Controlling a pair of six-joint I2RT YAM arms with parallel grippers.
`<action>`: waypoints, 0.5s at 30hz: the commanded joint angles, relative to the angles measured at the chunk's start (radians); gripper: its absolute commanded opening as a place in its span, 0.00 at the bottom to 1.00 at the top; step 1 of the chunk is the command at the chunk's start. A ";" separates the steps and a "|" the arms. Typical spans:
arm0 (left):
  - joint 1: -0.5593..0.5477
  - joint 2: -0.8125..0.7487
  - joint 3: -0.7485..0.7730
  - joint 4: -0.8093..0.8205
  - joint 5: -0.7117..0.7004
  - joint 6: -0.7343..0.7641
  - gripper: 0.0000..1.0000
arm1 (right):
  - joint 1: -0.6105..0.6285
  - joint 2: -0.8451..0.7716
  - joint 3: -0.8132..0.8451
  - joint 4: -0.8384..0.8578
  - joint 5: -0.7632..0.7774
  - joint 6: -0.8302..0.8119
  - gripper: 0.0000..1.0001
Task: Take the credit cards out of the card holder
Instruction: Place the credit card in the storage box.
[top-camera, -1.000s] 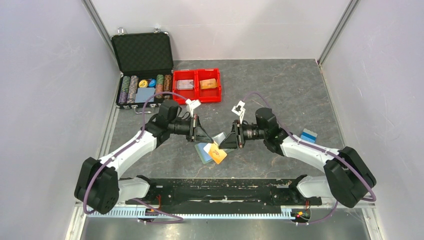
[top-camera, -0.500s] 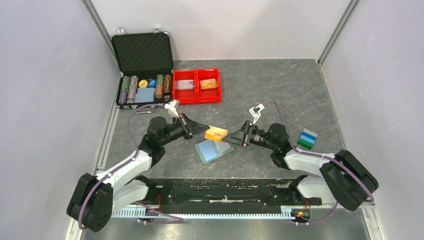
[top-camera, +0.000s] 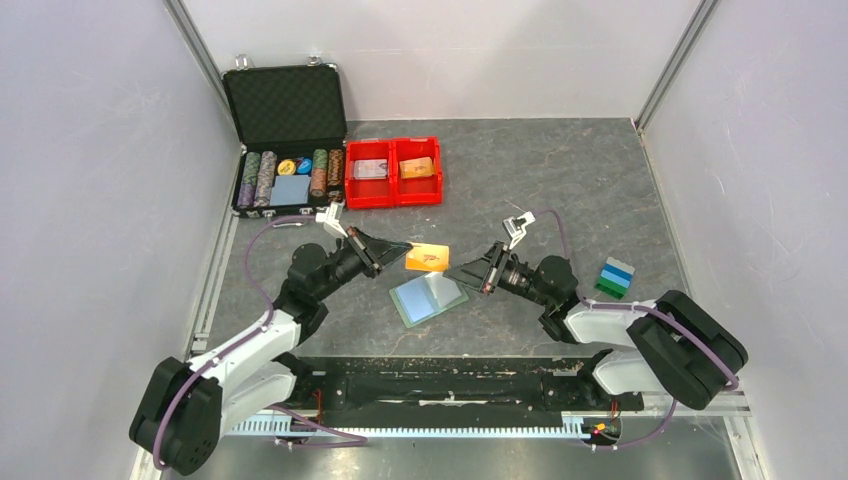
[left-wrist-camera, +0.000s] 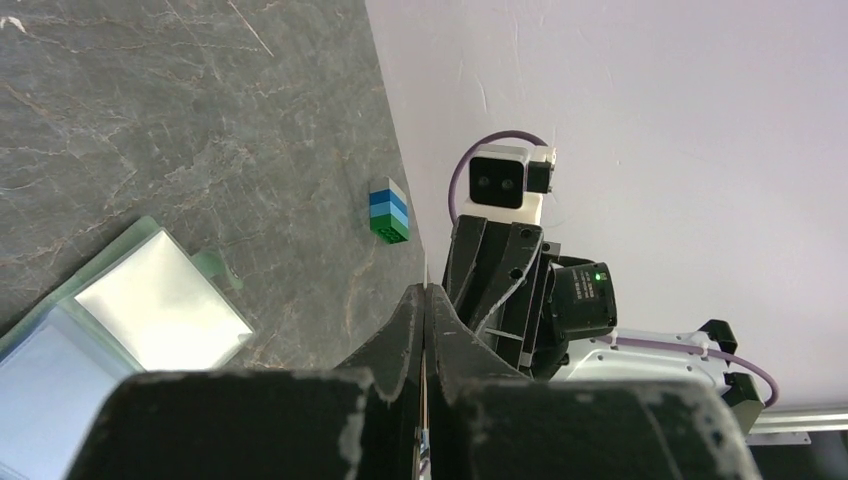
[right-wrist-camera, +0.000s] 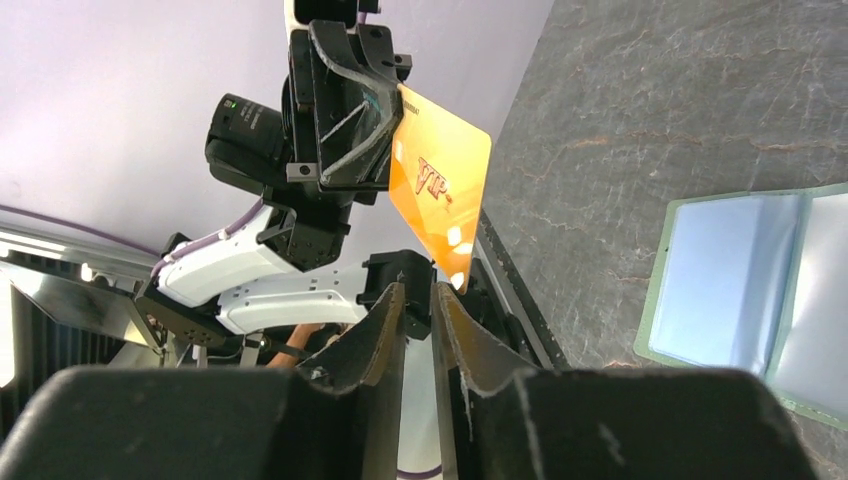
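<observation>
The orange credit card (top-camera: 427, 258) hangs above the table with my left gripper (top-camera: 403, 247) shut on its left edge. From the left wrist, only the card's thin edge shows between the closed fingertips of the left gripper (left-wrist-camera: 424, 292). The right wrist view shows the orange card (right-wrist-camera: 440, 190) face on, just past my right gripper (right-wrist-camera: 418, 287). That gripper's jaws stand a narrow gap apart with nothing between them. The card holder (top-camera: 428, 297) lies open and flat on the table below both grippers. One of its pockets (left-wrist-camera: 160, 310) looks whitish.
A red two-compartment bin (top-camera: 393, 190) at the back holds a pale item and an orange-brown one. An open black poker-chip case (top-camera: 285, 105) stands to its left. A blue and green block (top-camera: 615, 276) sits by the right arm. Walls close in on both sides.
The orange card has come up off the card holder and is now in the left gripper alone. The right gripper has drawn back from it and its jaws have narrowed.
</observation>
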 joint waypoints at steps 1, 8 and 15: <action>-0.007 -0.018 -0.012 0.063 -0.035 -0.033 0.02 | 0.006 0.008 -0.016 0.072 0.058 0.011 0.18; -0.007 -0.024 -0.015 0.073 -0.034 -0.044 0.02 | 0.006 0.012 -0.022 0.054 0.080 0.017 0.31; -0.007 -0.033 -0.023 0.068 -0.037 -0.053 0.02 | 0.006 0.015 -0.024 0.033 0.082 0.013 0.34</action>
